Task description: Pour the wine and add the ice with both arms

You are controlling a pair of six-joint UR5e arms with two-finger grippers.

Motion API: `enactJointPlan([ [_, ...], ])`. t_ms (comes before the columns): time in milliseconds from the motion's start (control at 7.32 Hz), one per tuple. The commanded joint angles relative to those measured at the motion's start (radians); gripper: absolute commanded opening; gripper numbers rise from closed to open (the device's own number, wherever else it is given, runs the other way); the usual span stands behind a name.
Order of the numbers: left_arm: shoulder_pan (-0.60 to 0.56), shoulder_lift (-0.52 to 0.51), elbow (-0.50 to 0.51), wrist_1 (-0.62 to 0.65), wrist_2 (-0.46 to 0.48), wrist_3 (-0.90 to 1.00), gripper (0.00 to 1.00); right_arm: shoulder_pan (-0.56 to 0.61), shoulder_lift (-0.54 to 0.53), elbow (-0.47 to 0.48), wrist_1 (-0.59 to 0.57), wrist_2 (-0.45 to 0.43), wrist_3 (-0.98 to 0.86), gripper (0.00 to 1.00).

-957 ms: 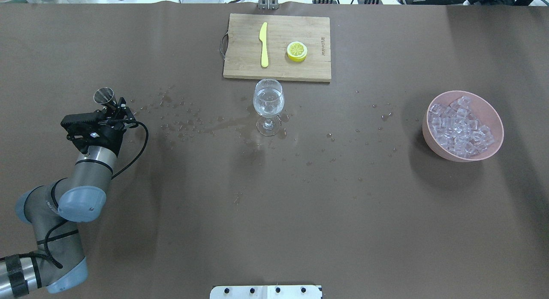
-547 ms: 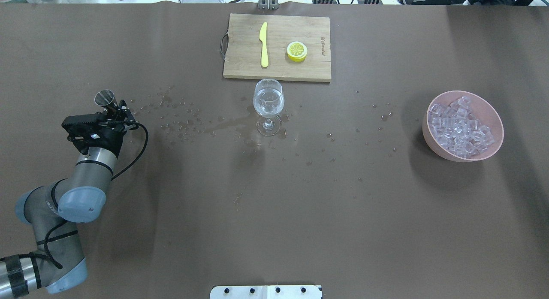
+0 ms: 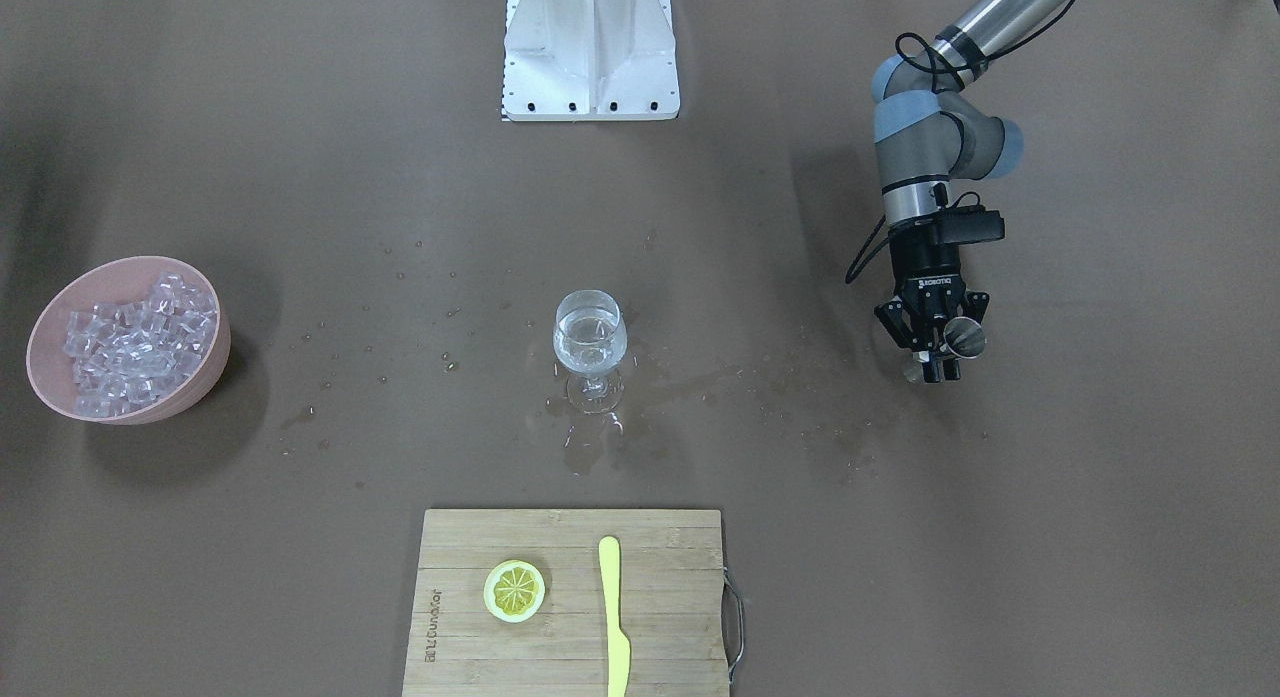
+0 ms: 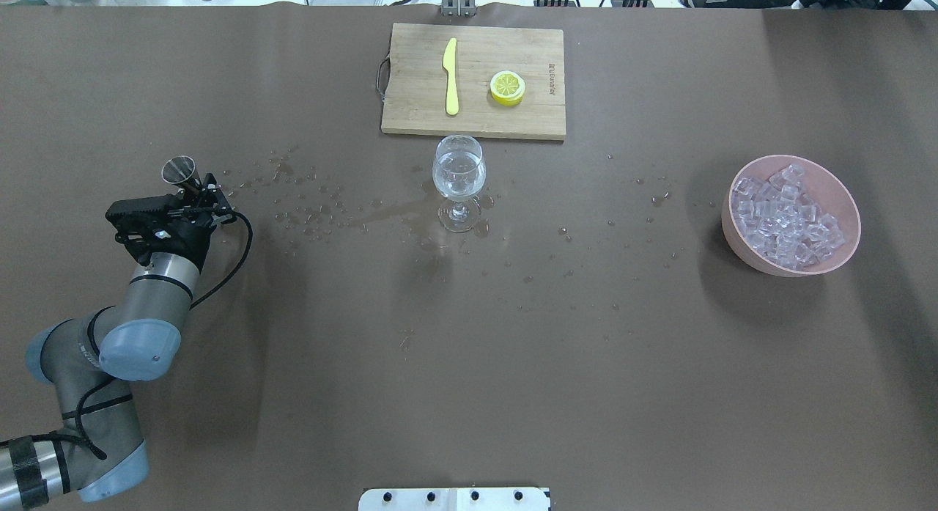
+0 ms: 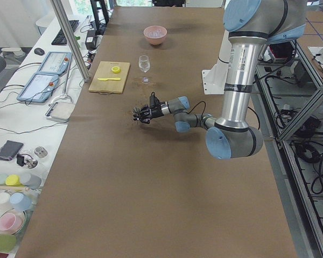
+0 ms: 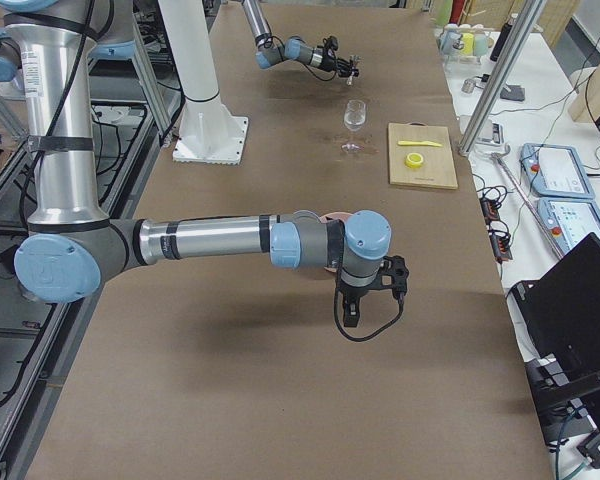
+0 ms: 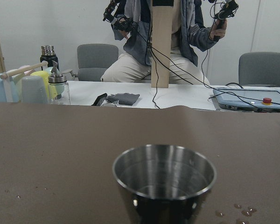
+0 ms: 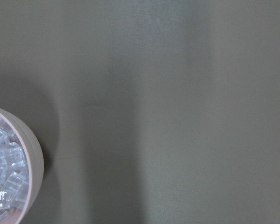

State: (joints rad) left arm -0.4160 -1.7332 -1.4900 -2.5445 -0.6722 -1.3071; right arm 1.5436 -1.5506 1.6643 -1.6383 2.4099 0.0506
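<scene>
Side view alone shows right hand (image 6: 350, 312).

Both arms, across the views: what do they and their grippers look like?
The left arm and the right arm are alike: silver-grey tubes with light blue joint caps. The left gripper is black and two-fingered, with small white lettering on its body. The right gripper is black too. A black cable loops off the left wrist, and a similar one hangs at the right wrist.

Wine glass (image 3: 590, 345) stands between left pincer (image 3: 938, 365) and bowl (image 3: 205, 372), open tabletop (image 3: 1000, 537) around it
</scene>
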Motion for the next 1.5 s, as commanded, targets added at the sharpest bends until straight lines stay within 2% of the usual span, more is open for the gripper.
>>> enactJointPlan([
  [0,0.002,0.000,0.002,0.003,0.000,-0.029,0.30,0.000,0.000,0.000,0.000,0.000,0.000,1.00],
  [273,0.002,0.000,0.007,0.007,0.002,-0.026,0.40,0.001,-0.002,0.000,0.000,0.000,-0.002,1.00],
  [683,0.002,0.000,0.007,0.009,0.002,-0.023,0.46,0.000,-0.002,0.000,0.000,0.000,0.000,1.00],
  [957,0.002,0.003,0.001,0.009,0.000,0.038,0.98,0.000,-0.002,-0.001,0.000,0.000,-0.002,1.00],
  [1366,0.002,0.015,-0.012,0.009,-0.009,0.046,0.98,0.001,-0.002,-0.001,0.000,0.000,-0.002,1.00],
])
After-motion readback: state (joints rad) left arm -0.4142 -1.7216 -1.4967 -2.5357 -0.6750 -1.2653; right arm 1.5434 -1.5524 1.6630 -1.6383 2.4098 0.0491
